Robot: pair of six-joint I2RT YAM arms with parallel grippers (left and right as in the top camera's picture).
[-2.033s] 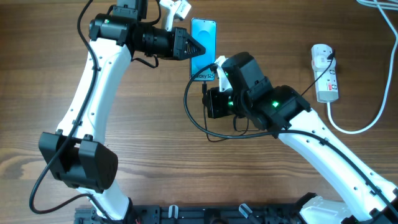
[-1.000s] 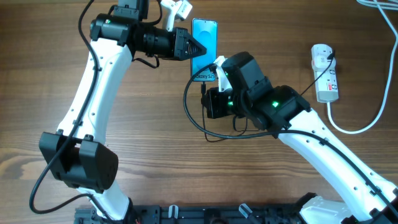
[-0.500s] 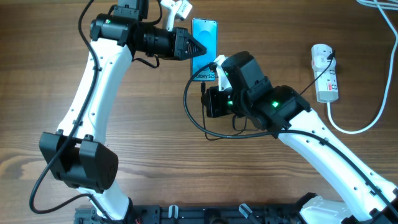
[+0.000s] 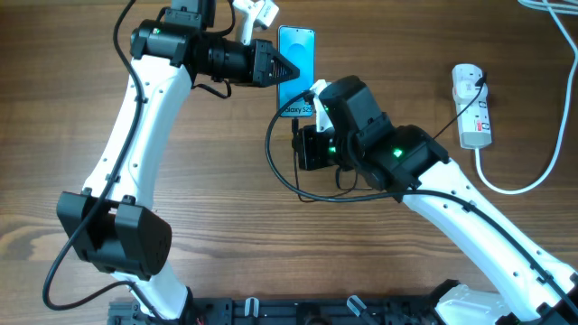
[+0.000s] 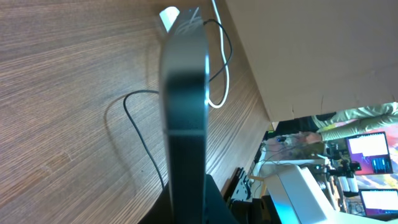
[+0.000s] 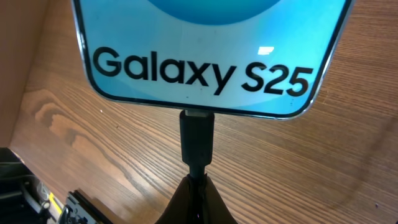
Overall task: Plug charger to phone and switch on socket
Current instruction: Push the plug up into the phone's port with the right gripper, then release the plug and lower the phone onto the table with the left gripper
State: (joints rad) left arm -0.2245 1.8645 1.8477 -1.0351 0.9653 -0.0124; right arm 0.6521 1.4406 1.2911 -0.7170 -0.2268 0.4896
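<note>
The phone has a turquoise screen and the text "Galaxy S25" at its near end. My left gripper is shut on the phone's left edge; the left wrist view shows the phone edge-on. My right gripper is shut on the charger's black connector, whose tip meets the port in the phone's bottom edge. The thin black charger cable loops on the table below the phone. The white socket strip lies at the right.
A white cable curves from the socket strip toward the right edge of the wooden table. A black rail runs along the front edge between the arm bases.
My right gripper has barely moved with the connector at the phone's bottom edge. The left arm and phone have barely moved.
</note>
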